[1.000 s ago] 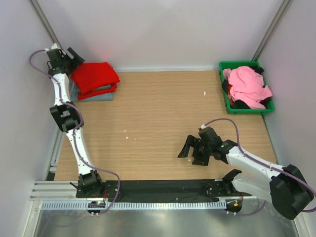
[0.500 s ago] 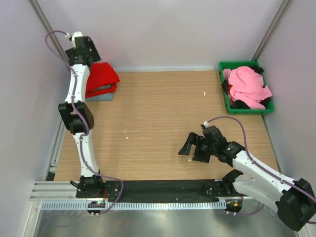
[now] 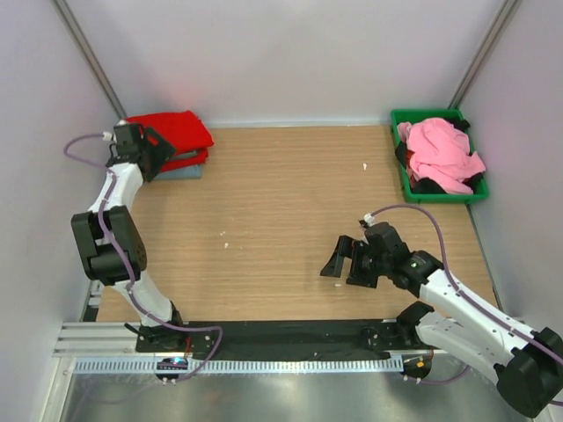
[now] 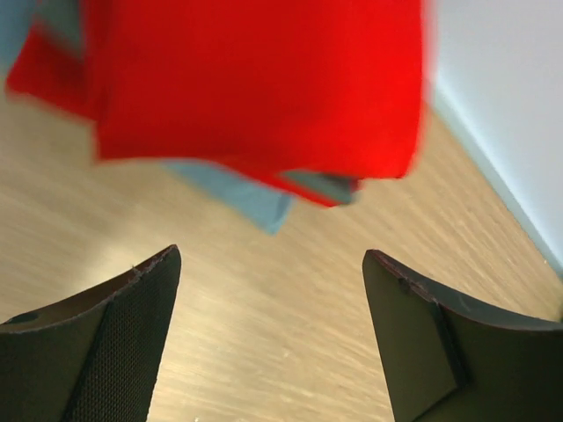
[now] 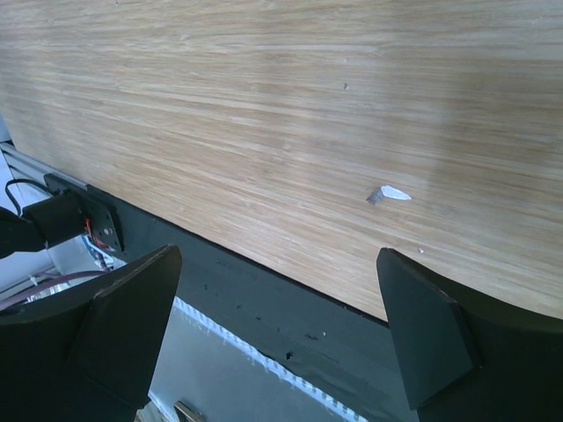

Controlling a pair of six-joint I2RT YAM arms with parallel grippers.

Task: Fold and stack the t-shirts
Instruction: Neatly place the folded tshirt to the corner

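Observation:
A folded stack of t-shirts (image 3: 172, 132) lies at the table's back left: a bright red one on top, another red one under it and a light blue-grey one (image 3: 181, 173) at the bottom. In the left wrist view the red shirt (image 4: 255, 79) and the blue-grey edge (image 4: 257, 199) lie just ahead. My left gripper (image 3: 155, 151) (image 4: 271, 255) is open and empty at the stack's near left corner. My right gripper (image 3: 343, 264) (image 5: 277, 253) is open and empty, low over the table's front right. A pink shirt (image 3: 440, 149) and a dark one (image 3: 427, 185) lie crumpled in the bin.
The green plastic bin (image 3: 440, 199) stands at the back right against the wall. A black strip (image 5: 290, 308) and a metal rail run along the table's near edge under my right gripper. Small white scraps (image 5: 387, 194) lie on the wood.
My left arm has moved level from above the back of the stack to the stack's near left corner, fingers open. The right gripper has shifted only slightly.

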